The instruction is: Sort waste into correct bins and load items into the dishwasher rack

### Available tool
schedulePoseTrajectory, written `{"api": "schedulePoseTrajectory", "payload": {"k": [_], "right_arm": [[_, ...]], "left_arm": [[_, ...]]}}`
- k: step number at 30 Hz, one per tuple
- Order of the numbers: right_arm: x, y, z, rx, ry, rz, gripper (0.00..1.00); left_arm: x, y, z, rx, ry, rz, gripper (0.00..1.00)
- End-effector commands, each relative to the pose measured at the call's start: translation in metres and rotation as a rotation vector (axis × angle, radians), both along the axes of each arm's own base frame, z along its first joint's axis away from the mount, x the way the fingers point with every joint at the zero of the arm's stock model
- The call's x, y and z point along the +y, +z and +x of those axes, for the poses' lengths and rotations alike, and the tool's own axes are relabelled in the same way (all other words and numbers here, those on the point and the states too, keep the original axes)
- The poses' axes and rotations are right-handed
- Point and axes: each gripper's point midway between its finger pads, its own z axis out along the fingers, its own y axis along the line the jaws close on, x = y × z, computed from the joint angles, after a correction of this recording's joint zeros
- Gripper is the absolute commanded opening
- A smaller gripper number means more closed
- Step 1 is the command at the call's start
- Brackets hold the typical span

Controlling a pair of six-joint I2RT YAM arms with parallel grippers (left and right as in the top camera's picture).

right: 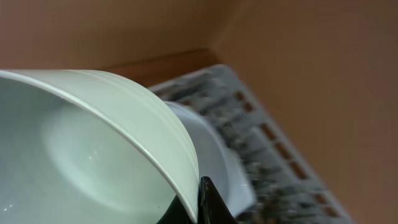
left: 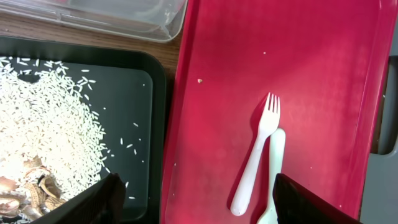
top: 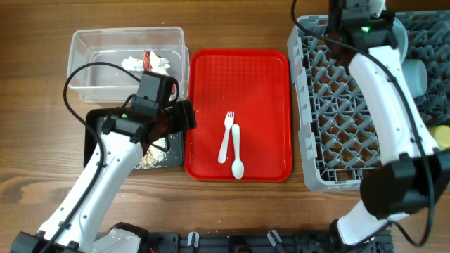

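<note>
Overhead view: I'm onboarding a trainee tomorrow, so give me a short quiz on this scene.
1. True or false: the fork and spoon lie on the red tray.
2. Which holds the rice-like scraps? A clear tub, B black tray, C rack.
3. Fill in: the right gripper holds the pale green ____ by its rim.
Key: 1 true; 2 B; 3 bowl.

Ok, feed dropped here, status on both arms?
Left gripper: jaws open, by fork and spoon on red tray. Right gripper: jaws shut on pale green bowl over rack. Nothing blocking.
</note>
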Motion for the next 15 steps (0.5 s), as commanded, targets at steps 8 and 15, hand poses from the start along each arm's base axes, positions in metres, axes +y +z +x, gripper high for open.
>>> {"api": "schedulePoseTrajectory", "payload": {"k": [8,15], "right_arm": [[0.001,-0.108,0.021,0.265,-0.061,-0.16,0.04],[0.019,-0.146,0.014,0.312,-0.04,-0.022,0.04]], "left_arm": [[0.002,0.007,0.003,-0.028,0.016,-0.012,0.78],[0.001,0.008,0.005,-0.038,0.016,-0.015,0.79]]}}
